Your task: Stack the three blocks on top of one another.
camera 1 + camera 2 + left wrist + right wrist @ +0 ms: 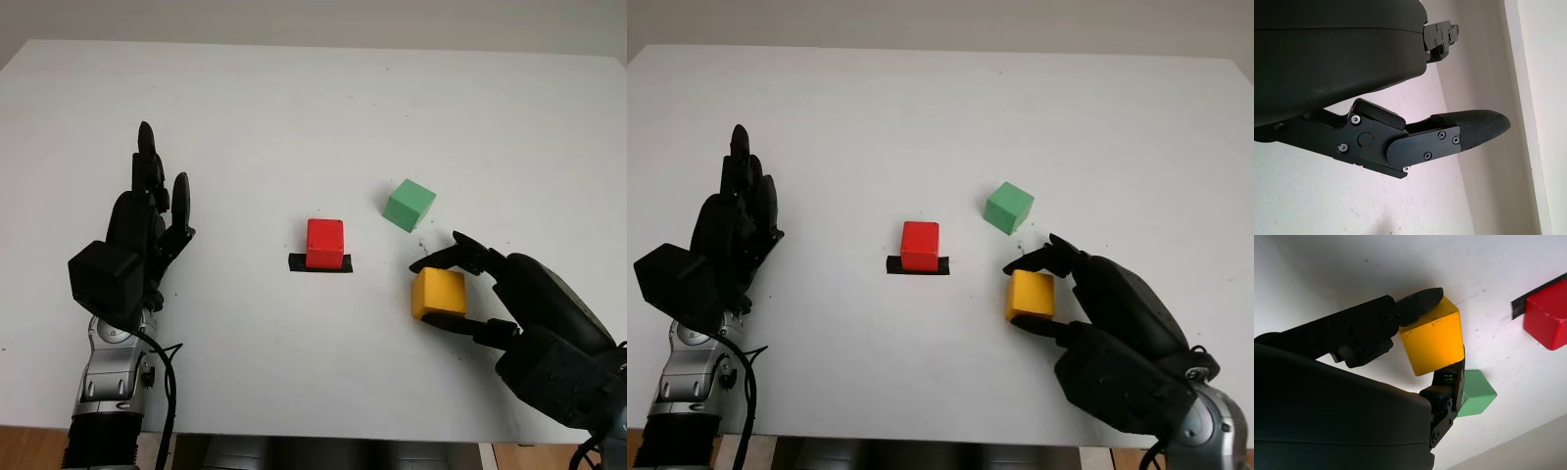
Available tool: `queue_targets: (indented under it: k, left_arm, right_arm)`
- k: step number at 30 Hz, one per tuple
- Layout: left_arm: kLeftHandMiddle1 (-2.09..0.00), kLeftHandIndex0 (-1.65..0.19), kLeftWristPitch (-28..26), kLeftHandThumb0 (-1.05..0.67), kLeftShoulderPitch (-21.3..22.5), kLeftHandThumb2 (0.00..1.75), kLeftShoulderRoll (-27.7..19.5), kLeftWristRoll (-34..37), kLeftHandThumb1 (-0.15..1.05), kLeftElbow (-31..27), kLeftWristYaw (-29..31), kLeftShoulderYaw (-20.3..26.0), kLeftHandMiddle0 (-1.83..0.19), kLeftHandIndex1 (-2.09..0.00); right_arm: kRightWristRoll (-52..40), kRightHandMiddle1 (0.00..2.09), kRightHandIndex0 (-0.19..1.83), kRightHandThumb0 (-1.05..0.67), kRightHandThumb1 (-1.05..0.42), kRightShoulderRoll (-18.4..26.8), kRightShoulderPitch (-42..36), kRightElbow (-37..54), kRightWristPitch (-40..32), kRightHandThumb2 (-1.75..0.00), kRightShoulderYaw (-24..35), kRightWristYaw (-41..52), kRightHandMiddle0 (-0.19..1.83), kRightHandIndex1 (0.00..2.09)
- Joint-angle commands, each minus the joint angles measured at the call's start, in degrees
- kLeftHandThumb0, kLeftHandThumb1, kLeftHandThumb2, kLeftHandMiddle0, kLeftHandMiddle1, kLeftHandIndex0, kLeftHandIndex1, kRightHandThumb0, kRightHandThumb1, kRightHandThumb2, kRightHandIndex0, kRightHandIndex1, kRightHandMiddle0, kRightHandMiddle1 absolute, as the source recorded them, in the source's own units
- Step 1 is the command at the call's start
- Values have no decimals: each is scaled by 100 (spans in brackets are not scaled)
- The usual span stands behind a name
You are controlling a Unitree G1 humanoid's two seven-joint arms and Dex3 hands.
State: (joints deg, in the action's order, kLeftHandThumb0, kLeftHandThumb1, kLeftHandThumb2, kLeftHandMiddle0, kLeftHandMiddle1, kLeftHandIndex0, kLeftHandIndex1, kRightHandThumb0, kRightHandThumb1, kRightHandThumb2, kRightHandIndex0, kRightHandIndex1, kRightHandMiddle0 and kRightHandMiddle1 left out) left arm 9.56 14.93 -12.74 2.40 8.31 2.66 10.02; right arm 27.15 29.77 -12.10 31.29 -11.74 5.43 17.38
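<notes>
A red block (325, 243) sits on a strip of black tape (321, 264) at the middle of the white table (294, 117). A green block (409, 204) stands to its right, a little farther back. My right hand (457, 286) is shut on a yellow block (437, 293), right of the red one and just in front of the green one; fingers (1422, 298) press on opposite faces of the yellow block (1432, 340). I cannot tell whether the block touches the table. My left hand (152, 211) is open over the table's left side, far from the blocks.
The table's front edge (313, 439) runs close under both forearms. The far edge (323, 45) lies well behind the blocks.
</notes>
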Motion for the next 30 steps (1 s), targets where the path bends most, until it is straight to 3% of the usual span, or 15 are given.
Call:
queue_targets:
  k: [1, 5, 10, 14, 17, 22, 26, 30]
  left_arm:
    - [-2, 17, 51, -82, -70, 63, 47, 10, 105, -108, -27, 9, 19, -6]
    - [-4, 17, 66, -81, -84, 63, 56, -1, 105, -113, -22, -3, 19, -6]
    - [-5, 16, 39, -81, -88, 62, 63, -50, 105, -125, -60, -22, 19, -6]
    - [-5, 16, 60, -80, -76, 62, 72, -104, 105, -113, -92, -48, 18, -6]
    - [-5, 16, 67, -80, -61, 62, 102, -146, 105, -102, -124, -77, 19, -6]
    - [-6, 15, 37, -82, -89, 62, 167, -337, 105, -140, -267, -169, 17, -6]
    - [-6, 15, 65, -83, -130, 63, 226, -441, 105, -168, -348, -227, 17, -6]
    - [-5, 15, 45, -83, -164, 63, 248, -471, 105, -204, -388, -249, 17, -6]
  right_arm:
    - [160, 108, 26, -29, -97, 56, -24, 115, -2, -5, 67, -60, 44, 7]
    - [245, 113, 28, -30, -100, 46, 29, 250, 177, -6, 212, -160, 37, 7]
    - [27, 106, 38, -26, -94, 14, 319, 716, 194, -5, 569, -145, 44, 9]
    - [-1003, 88, 42, -25, -90, 238, 1179, 1092, -341, -5, 1202, 434, 60, 7]
    - [-1745, 75, 46, -24, -86, 746, 2106, 775, -669, -5, 1436, 985, 74, 7]
    - [-2042, 23, 55, -27, -78, 1621, 3485, -513, -509, -5, 957, 1654, 106, 6]
    - [-2110, 16, 54, -24, -76, 1783, 4326, -1315, -582, -5, 436, 1945, 111, 6]
    - [-1879, 16, 57, -22, -74, 1637, 5029, -1921, -490, -5, -198, 1951, 116, 7]
